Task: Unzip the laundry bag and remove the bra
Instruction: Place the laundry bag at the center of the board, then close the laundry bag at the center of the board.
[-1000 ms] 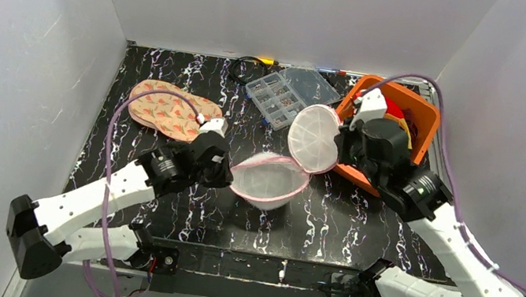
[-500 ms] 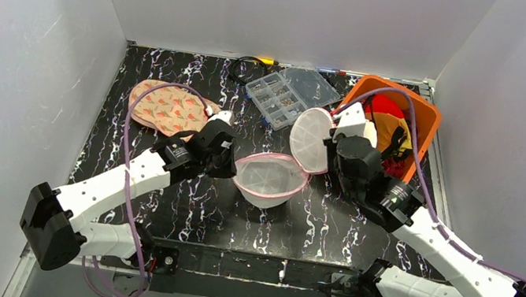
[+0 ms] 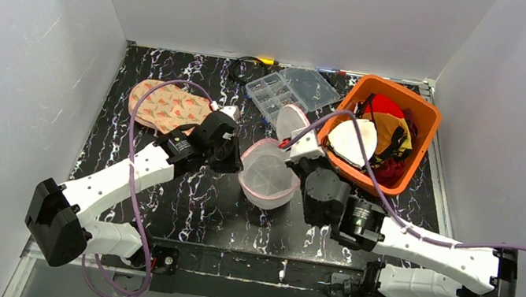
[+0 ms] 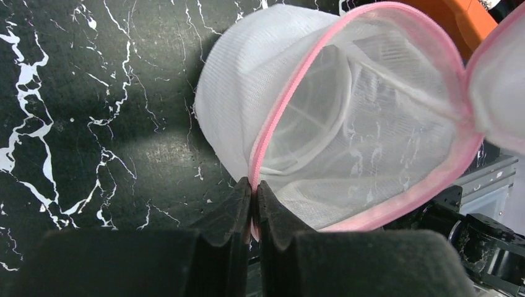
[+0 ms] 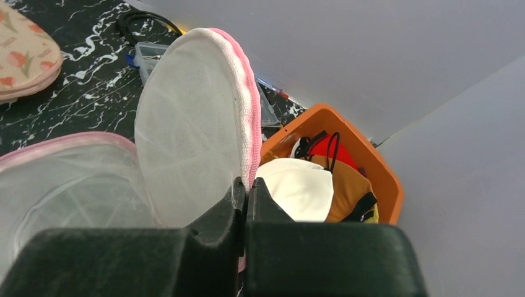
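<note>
Laundry bag (image 3: pixel 268 175) gapes unzipped — our left end effector (image 4: pixel 254 193) clamps its pink rim (image 4: pixel 272 124), our right end effector (image 5: pixel 246 189) its lid (image 5: pixel 186 148); we think the bra is out, though mesh obscures.

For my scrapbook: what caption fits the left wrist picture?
Left end effector pinching the pink rim of the open bag.

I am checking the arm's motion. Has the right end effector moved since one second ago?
Yes. The right end effector, shut on the open flap of the laundry bag, went left, away from the orange basket that it overlapped before.
</note>
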